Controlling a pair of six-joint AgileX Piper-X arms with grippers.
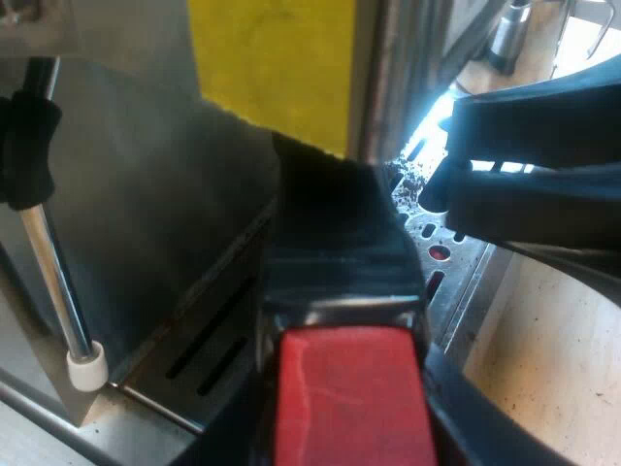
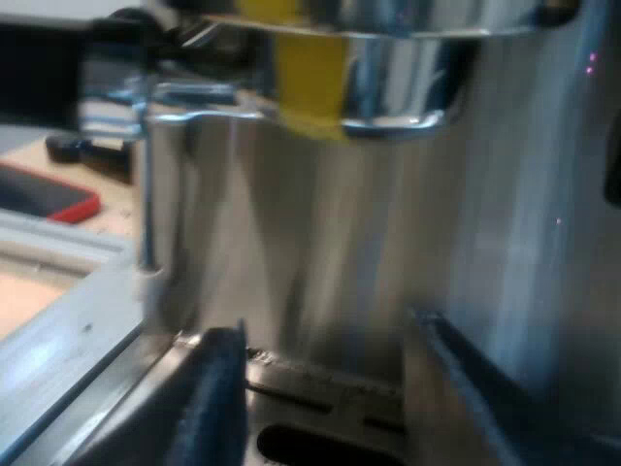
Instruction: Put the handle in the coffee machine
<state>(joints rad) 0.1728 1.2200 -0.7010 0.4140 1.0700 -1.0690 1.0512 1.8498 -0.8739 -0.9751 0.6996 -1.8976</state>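
Behind stands the espresso machine [image 1: 146, 214]. Left claw [image 1: 351, 427] clamps the red-ended handle [image 1: 340, 252], pointed at the machine's front; locking it in looks left to do. Right claw [image 2: 325, 388] gapes empty over the drip tray [image 1: 451, 277].

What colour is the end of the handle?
The handle's end is red; the left wrist view shows it best.
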